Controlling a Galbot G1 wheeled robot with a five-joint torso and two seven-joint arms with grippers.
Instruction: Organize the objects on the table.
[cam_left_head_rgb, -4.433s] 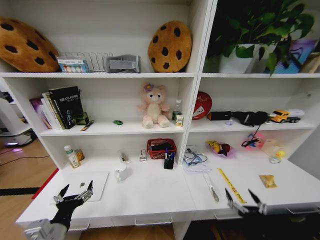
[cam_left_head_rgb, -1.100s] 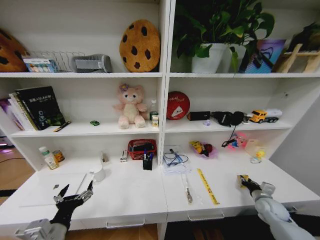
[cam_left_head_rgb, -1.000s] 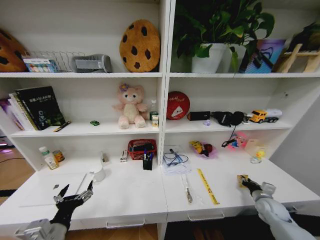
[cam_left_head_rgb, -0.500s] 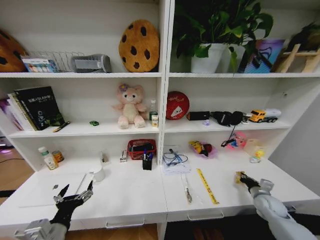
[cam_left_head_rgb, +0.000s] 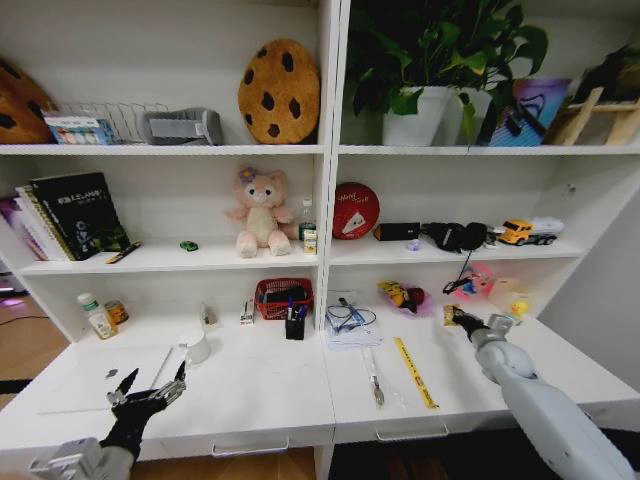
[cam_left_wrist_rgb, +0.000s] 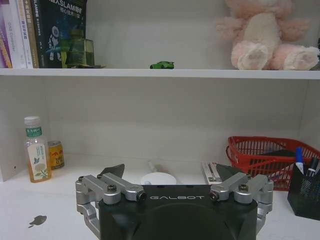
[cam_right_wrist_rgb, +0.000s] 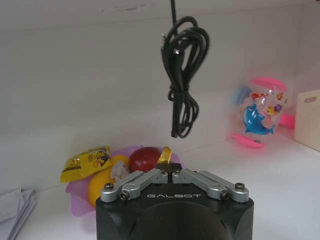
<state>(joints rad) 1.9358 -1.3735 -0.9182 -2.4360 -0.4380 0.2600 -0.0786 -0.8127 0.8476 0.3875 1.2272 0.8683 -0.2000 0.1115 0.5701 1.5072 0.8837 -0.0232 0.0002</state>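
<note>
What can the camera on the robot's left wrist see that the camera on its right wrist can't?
Only the left wrist view: the open left hand, a tiny green toy car on the shelf beside the pink plush bear, a drink bottle and a red basket. Only the right wrist view: the right hand shut on a small yellow packet, a hanging black cable, a pink plate of fruit. Both show the white desk.
</note>
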